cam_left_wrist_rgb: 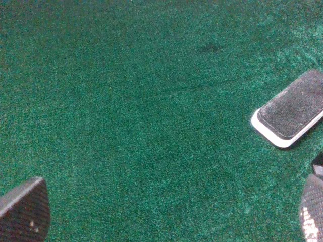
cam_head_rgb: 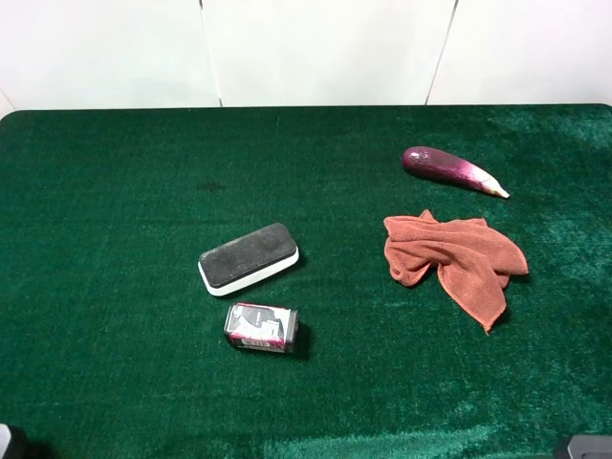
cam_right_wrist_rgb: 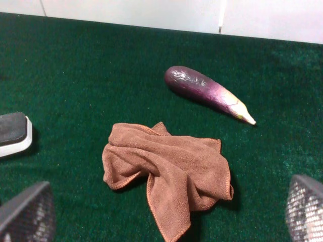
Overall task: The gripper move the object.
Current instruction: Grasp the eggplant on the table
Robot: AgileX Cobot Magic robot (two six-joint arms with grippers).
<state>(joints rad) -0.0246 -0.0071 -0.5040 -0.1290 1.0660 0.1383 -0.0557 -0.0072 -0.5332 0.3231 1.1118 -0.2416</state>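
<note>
The purple eggplant (cam_head_rgb: 451,169) lies on the green table at the back right, its whitish tip pointing right. It also shows in the right wrist view (cam_right_wrist_rgb: 206,91), beyond the cloth. My right gripper (cam_right_wrist_rgb: 169,219) is open and empty, its fingertips (cam_right_wrist_rgb: 28,217) wide apart at the near side of the cloth, well short of the eggplant. My left gripper (cam_left_wrist_rgb: 166,214) is open and empty over bare green felt, its fingertips (cam_left_wrist_rgb: 22,212) far apart. In the exterior high view only small bits of the arms show at the bottom corners.
A rust-orange cloth (cam_head_rgb: 457,260) lies crumpled in front of the eggplant, also in the right wrist view (cam_right_wrist_rgb: 169,174). A black-topped white eraser block (cam_head_rgb: 249,257) sits mid-table, also in the left wrist view (cam_left_wrist_rgb: 292,112). A small wrapped packet (cam_head_rgb: 261,327) lies just in front of it.
</note>
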